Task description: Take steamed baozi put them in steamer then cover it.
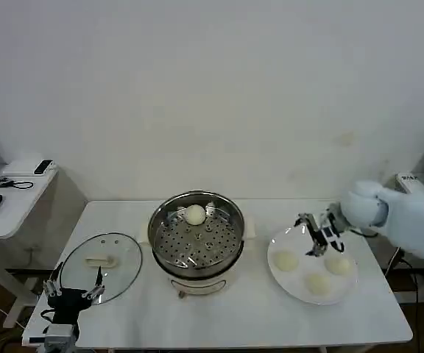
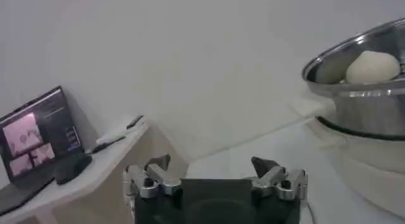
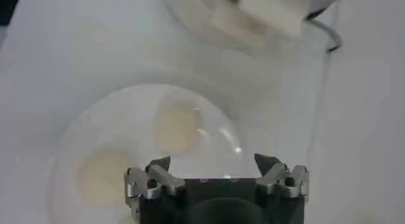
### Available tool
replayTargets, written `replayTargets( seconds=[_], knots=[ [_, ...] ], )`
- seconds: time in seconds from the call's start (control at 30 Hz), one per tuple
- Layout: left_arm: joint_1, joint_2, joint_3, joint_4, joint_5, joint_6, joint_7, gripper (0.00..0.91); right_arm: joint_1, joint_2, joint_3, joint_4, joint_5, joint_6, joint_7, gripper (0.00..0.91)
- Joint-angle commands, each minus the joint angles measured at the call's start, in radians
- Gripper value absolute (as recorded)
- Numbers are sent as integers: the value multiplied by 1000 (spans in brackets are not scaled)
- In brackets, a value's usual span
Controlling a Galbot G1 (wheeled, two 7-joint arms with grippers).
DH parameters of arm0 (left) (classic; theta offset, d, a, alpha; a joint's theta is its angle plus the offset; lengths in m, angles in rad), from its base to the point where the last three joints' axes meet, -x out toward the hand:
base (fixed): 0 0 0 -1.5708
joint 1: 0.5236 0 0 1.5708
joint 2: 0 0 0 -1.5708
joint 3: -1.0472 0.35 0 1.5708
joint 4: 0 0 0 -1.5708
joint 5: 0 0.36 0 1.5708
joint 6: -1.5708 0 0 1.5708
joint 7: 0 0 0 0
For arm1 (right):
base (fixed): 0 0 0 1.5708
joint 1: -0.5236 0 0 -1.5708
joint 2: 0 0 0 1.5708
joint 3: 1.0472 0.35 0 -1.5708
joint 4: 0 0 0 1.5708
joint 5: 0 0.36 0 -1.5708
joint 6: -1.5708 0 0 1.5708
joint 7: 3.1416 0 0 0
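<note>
Right claw hangs over the white plate at the table's 3 o'clock side, jaws spread and holding nothing, sitting above the plate's 12 o'clock rim. Three steamed baozi on the plate: one at 9 o'clock, one at 3 o'clock, one at 6 o'clock. Fourth baozi already sits on the perforated tray of the steamer, toward its 12 o'clock wall. Steamer is mid-table. Glass cover lies flat on the table at the steamer's 9 o'clock, handle up. Left claw is parked at the cover's 6 o'clock edge, fingers splayed, empty. My read: step in hand is bun two of four, roughly a quarter done. Risks: buns are soft and smooth, so a hard squeeze dents one and a light one lets it slip on the carry to the pot. The plate's buns sit close, so an off-centre descent may nudge a neighbour or skate the plate. A low transfer could clip the steamer's rim. Dropping onto the first bun would stack them and foul the cover seating later. The left claw sits near the glass, so any stray motion may shove the cover.
</note>
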Motion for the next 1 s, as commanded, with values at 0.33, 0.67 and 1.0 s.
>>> replayTargets(
  seconds=[0.33, 0.67, 1.0],
  knots=[
    [5, -12, -3, 11, 9, 0, 0, 907, -264, 200, 182, -215, -53, -17, 11, 907],
    [2, -16, -5, 19, 8, -2, -1, 907, -254, 218, 179, -243, -73, -37, -2, 786],
    [-9, -15, -3, 26, 8, -1, -1, 907, -254, 222, 189, -250, -69, -49, -16, 635]
  ],
)
